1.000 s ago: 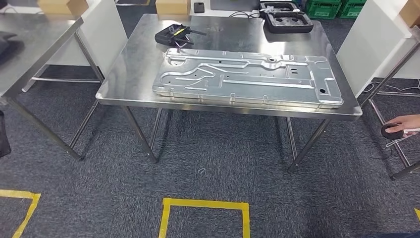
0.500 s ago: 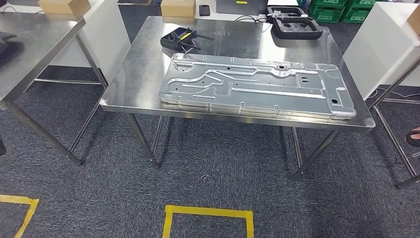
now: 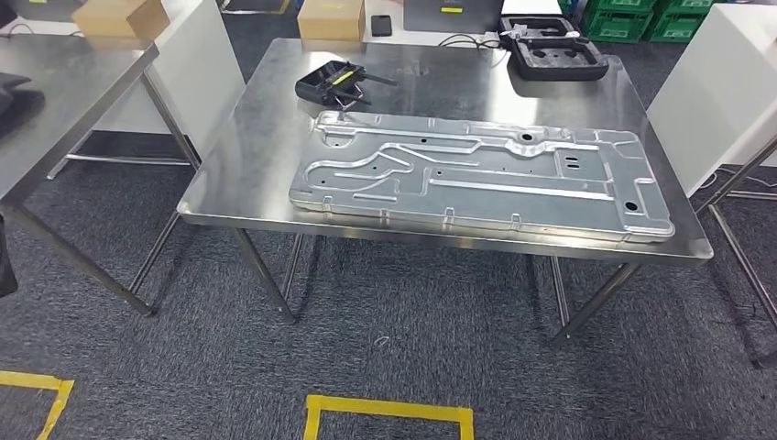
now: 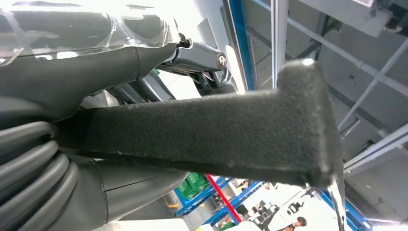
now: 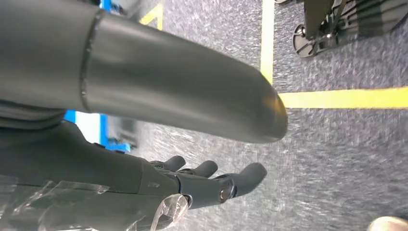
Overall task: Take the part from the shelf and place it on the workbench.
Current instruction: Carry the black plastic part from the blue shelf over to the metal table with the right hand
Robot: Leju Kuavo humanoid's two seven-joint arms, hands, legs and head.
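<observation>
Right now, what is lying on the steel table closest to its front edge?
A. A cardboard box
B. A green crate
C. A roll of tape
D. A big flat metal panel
D. The metal panel lies flat along the front edge of the table; the boxes and crates sit beyond the far end, off the table.

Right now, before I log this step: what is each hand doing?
Left hand: grips a dark, rough-textured T-shaped part.
Right hand: open, fingers extended, holding nothing, hanging above the carpet.
</observation>
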